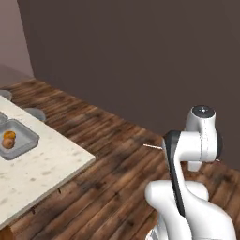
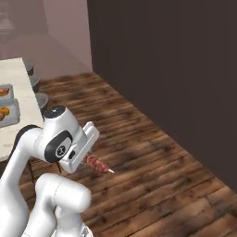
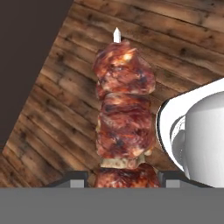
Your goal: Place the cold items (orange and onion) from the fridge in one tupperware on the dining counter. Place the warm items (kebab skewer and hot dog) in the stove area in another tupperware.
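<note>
The kebab skewer (image 3: 124, 113), several chunks of browned meat on a pale stick, fills the middle of the hand view, with my gripper (image 3: 122, 177) shut on its lower end. In the right base view the kebab skewer (image 2: 96, 164) pokes out of my gripper (image 2: 85, 158) over the wooden floor. A grey tupperware (image 1: 28, 136) on the dining counter (image 1: 47, 164) holds a round orange item (image 1: 9, 139). In the right base view two tupperwares (image 2: 13, 113) sit at the picture's left edge with orange-coloured contents. The onion and hot dog are in view.
A dark wall (image 1: 140, 56) runs along the far side of the wooden floor (image 1: 112, 154). Grey stools (image 2: 40, 99) stand beside the counter (image 2: 21, 78). Open floor lies between the counter and the wall.
</note>
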